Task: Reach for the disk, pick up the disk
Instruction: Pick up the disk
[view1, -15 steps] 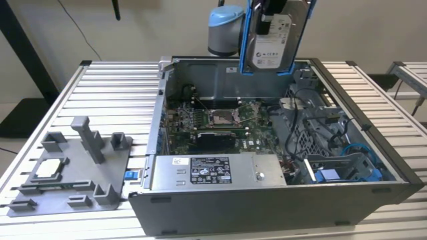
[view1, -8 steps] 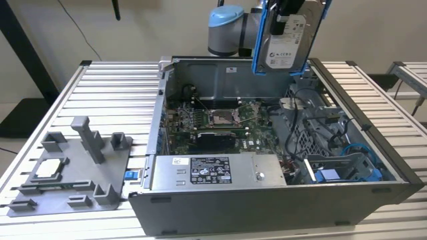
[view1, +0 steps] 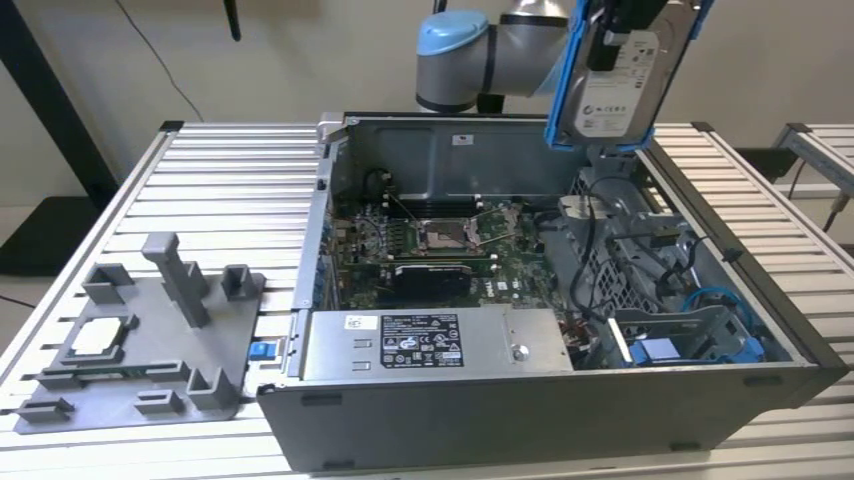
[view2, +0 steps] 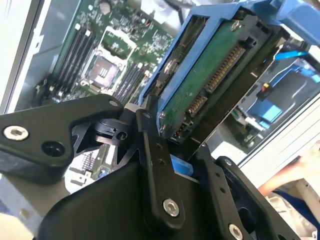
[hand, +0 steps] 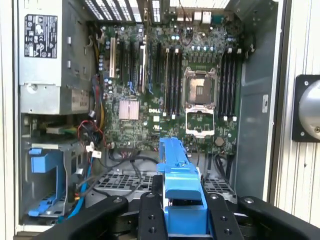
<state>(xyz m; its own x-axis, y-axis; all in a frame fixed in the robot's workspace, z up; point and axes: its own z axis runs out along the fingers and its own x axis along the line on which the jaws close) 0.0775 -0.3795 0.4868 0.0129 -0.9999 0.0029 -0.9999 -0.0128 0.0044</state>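
Exterior view: disk (view1: 622, 75) hangs above case (view1: 534, 400) | hand (hand: 183, 210) clamps your disk's bracket | risk: edge grip slips, disk drops onto motherboard (view1: 441, 240)

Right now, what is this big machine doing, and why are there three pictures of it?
It is a robot arm with a black claw at its end. One picture comes from a camera standing off to the side. The other two come from cameras riding near the claw, so they look down along it.

On the ribbed metal table lies an open grey computer case, with its green circuit board showing inside. Beside the case sits a grey plastic holder.

The claw is shut on a flat silver hard disk in a bright blue plastic frame. It holds the disk up in the air above the case.
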